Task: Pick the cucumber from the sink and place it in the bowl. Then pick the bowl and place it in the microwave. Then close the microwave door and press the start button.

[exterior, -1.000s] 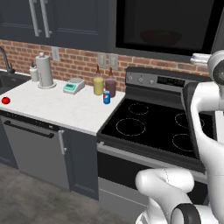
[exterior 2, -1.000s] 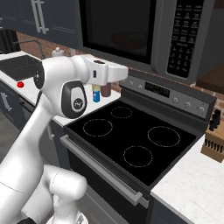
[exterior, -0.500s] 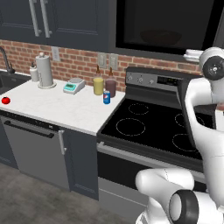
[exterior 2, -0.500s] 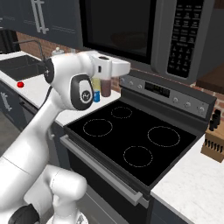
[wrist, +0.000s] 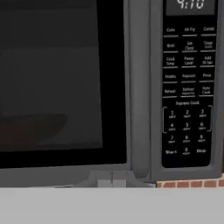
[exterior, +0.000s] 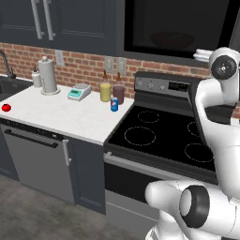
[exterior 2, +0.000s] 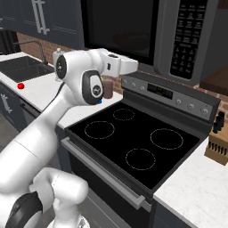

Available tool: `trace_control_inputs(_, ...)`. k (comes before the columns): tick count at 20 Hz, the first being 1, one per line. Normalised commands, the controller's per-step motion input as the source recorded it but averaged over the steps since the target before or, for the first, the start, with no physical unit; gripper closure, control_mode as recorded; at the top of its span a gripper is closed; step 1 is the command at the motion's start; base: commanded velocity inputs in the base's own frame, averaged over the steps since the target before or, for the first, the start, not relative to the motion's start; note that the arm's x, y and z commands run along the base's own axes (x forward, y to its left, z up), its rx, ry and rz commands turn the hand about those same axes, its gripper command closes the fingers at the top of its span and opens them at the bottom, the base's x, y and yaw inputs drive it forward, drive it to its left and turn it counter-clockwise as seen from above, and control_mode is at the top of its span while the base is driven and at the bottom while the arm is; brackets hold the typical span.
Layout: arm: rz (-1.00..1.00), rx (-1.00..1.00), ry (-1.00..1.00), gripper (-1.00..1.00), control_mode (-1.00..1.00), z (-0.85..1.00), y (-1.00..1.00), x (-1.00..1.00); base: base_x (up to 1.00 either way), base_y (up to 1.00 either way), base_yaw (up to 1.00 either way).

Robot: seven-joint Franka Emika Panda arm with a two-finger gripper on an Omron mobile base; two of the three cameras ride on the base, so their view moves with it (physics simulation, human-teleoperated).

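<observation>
Risk: closed two-finger gripper faces the shut dark glass microwave door, reddish-brown wooden bowl dimly behind it. Start button sits at the keypad's lower left corner; drift presses neighbouring keys.

counter: I'm seeing a tomato, scale, two bottles and a can sitting here.

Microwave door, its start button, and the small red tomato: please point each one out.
Dark glass microwave door (wrist: 57, 83), hand view, middle of the window.
Start button (wrist: 171, 152), hand view, on its label.
Small red tomato (exterior: 6, 107), left base view, its centre.
</observation>
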Motion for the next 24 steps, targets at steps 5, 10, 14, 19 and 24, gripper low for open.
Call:
trace_control_inputs(5, 0.00, 0.12, -0.07, 1.00, -1.00, 0.01, -0.55, 0.01, 0.00, 0.00, 0.00)
trace_control_inputs(10, 0.00, 0.10, -0.05, 1.00, -1.00, 0.00, -0.47, 0.00, 0.00, 0.00, 0.00)
trace_control_inputs(14, 0.00, 0.02, -0.03, 1.00, -1.00, 0.00, -0.16, 0.00, 0.00, 0.00, 0.00)
trace_control_inputs(19, 0.00, 0.00, -0.09, 1.00, -1.00, -0.10, -0.17, 0.00, 0.00, 0.00, 0.00)
trace_control_inputs(24, 0.00, 0.00, -0.08, 1.00, -1.00, -0.21, -0.29, 0.00, 0.00, 0.00, 0.00)
